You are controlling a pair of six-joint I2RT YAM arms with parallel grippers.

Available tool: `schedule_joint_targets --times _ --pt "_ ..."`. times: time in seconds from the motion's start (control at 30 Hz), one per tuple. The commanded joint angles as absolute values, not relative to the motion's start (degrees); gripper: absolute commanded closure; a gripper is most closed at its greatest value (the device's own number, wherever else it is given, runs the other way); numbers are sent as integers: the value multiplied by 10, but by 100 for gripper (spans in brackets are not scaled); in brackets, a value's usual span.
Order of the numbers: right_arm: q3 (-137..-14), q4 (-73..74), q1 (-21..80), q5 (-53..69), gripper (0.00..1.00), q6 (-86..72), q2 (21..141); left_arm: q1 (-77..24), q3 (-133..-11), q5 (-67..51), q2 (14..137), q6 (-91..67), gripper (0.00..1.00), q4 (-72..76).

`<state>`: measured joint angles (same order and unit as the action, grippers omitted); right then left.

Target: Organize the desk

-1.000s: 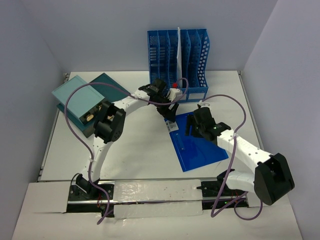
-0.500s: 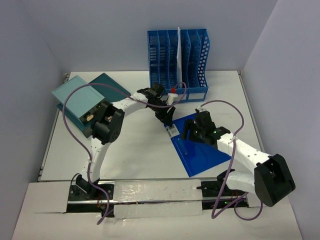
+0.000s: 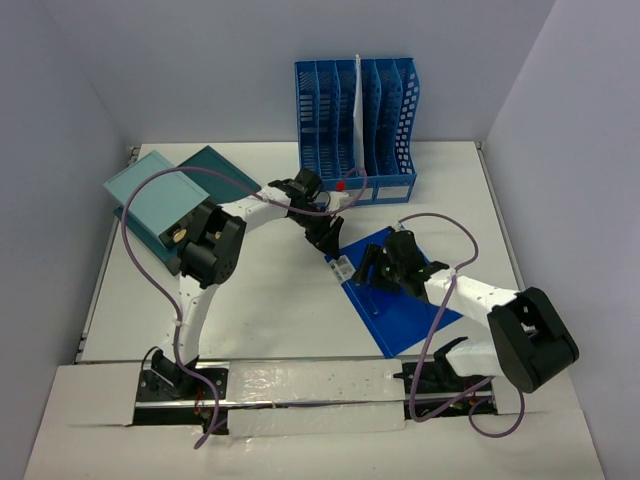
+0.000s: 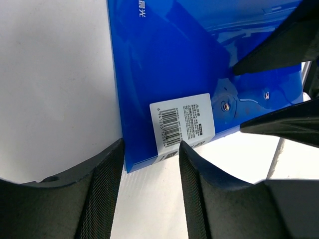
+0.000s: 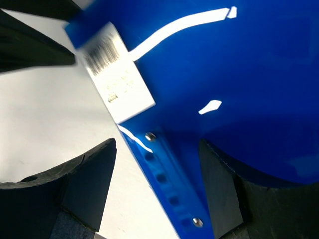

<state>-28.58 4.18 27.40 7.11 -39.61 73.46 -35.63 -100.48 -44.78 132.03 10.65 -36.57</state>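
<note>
The white bench (image 3: 270,300) fills the middle of the overhead view, shut in by pale lavender walls (image 3: 200,70). A blue file rack (image 3: 355,110) stands at its far edge, upper centre of the frame. Two teal books (image 3: 150,195) lie overlapped in the upper left. A blue folder (image 3: 405,310) lies skewed right of centre, with a white barcode label (image 3: 342,266) at its upper-left corner.

The left arm (image 3: 195,305) rises from its base at the lower left, bends at a black elbow near the books, then runs to the right. Its wrist turns down so that the left pincer (image 3: 333,248) points at the labelled corner. In its own wrist view the fingers (image 4: 107,189) stand partly open, with the folder's corner and the label in the gap. The folder's side edge lies right by the inner face of the finger on the left of that frame. Whether either finger touches the folder cannot be told.

The right arm (image 3: 480,295) comes up from the lower right, folds at a large black elbow and stretches low to the left across the folder. The right pincer (image 3: 368,268) is wide open just beside the same corner, close to the left pincer and facing it. In its wrist view the riveted edge strip of the folder runs up between its fingers (image 5: 89,179), and the label lies just beyond the tips
</note>
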Motion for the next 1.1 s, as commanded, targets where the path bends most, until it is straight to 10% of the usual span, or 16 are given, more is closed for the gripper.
schedule_joint_targets --times 0.0,0.4,0.77,1.07 --pt "-257 31 279 102 26 -409 775 -374 -982 -527 1320 114 48 -456" --pt "-252 11 279 105 26 -405 791 -393 -947 -541 1310 135 100 -475" --pt "-271 93 302 7 26 -375 728 -393 -932 -522 1271 139 98 -471" --pt "-276 131 308 -15 26 -375 686 -394 -884 -445 1237 125 54 -438"
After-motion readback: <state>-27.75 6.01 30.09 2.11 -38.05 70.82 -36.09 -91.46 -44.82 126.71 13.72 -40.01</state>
